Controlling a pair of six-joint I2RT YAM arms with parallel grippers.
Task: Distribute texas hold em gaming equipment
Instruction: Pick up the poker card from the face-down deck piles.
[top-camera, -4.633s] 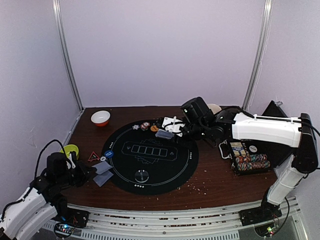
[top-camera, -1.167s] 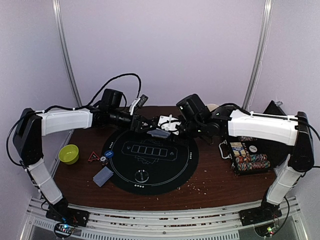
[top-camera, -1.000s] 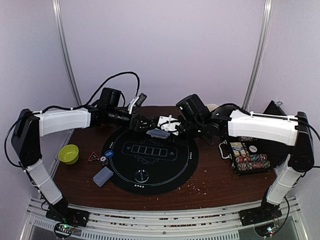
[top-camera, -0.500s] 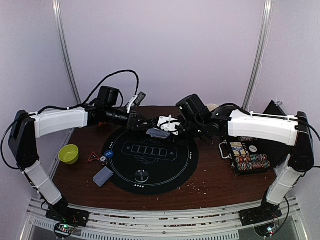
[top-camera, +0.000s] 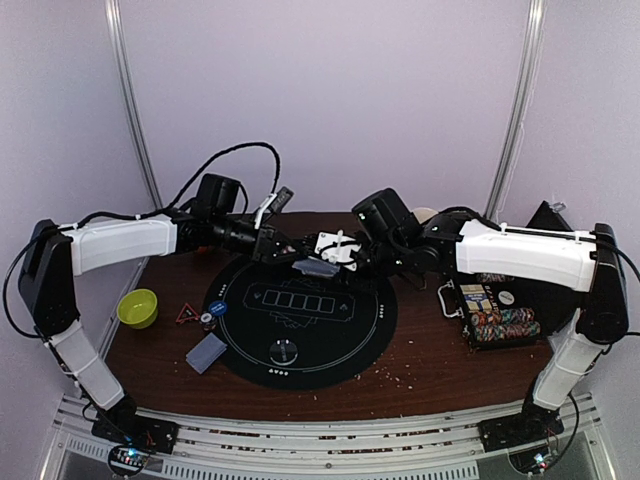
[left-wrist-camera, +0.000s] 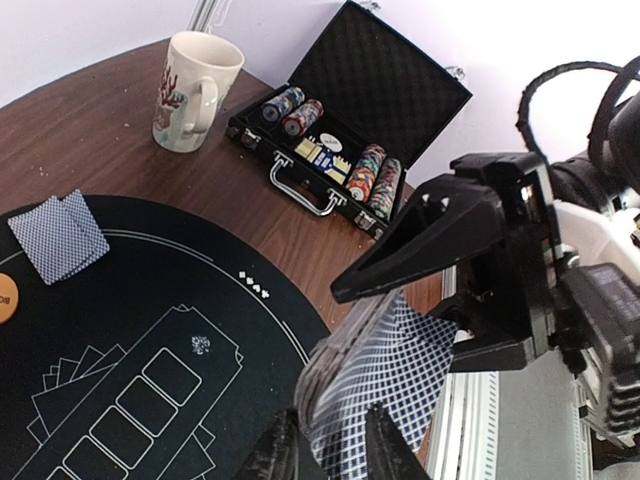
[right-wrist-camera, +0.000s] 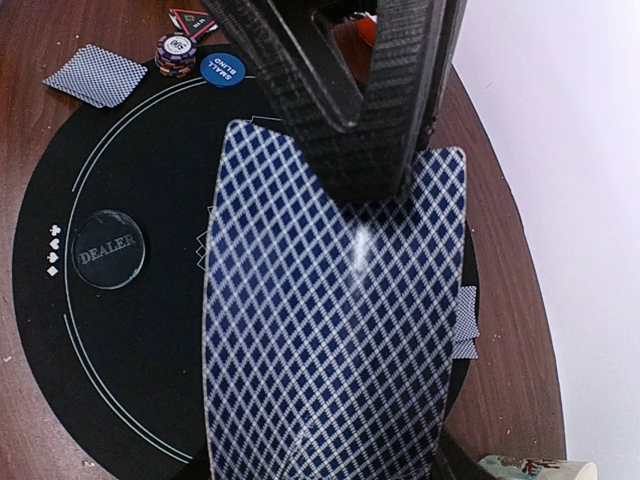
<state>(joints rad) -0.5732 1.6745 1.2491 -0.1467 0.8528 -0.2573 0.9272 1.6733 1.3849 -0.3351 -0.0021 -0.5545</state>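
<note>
**While both arms are meeting over the mat, 1 deck is hanging between them**

As the top camera is looking down, the left gripper (top-camera: 289, 247) and the right gripper (top-camera: 338, 252) are facing each other above the far rim of the round black mat (top-camera: 300, 330). The deck of cards (top-camera: 318, 267) is hanging between them, clear of the tabletop (top-camera: 430, 365). 2 loose cards (top-camera: 206, 352) are lying just off the mat's left edge, near the red triangle (top-camera: 187, 314) and the yellow-green bowl (top-camera: 138, 307). The open chip case (top-camera: 495, 318) is sitting to the right.

From the left wrist, the left fingers (left-wrist-camera: 283, 455) are standing close together, pinching the near edge of the deck (left-wrist-camera: 375, 365). Whether they are taking only the top card I cannot tell. The right gripper (left-wrist-camera: 420, 300) is clamping the deck from the far side. Behind it, a mug (left-wrist-camera: 195, 90) is standing beside the case (left-wrist-camera: 350, 130), and 2 face-down cards (left-wrist-camera: 60, 235) are lying on the mat.

From the right wrist, the deck (right-wrist-camera: 335, 330) is filling the view, its sides running down to where the right fingers are gripping it at the bottom edge. The left gripper (right-wrist-camera: 372, 180) is biting its far edge. Below, the dealer disc (right-wrist-camera: 108, 248), a blue disc (right-wrist-camera: 222, 67) and a striped chip (right-wrist-camera: 175, 50) are resting on the mat.
</note>
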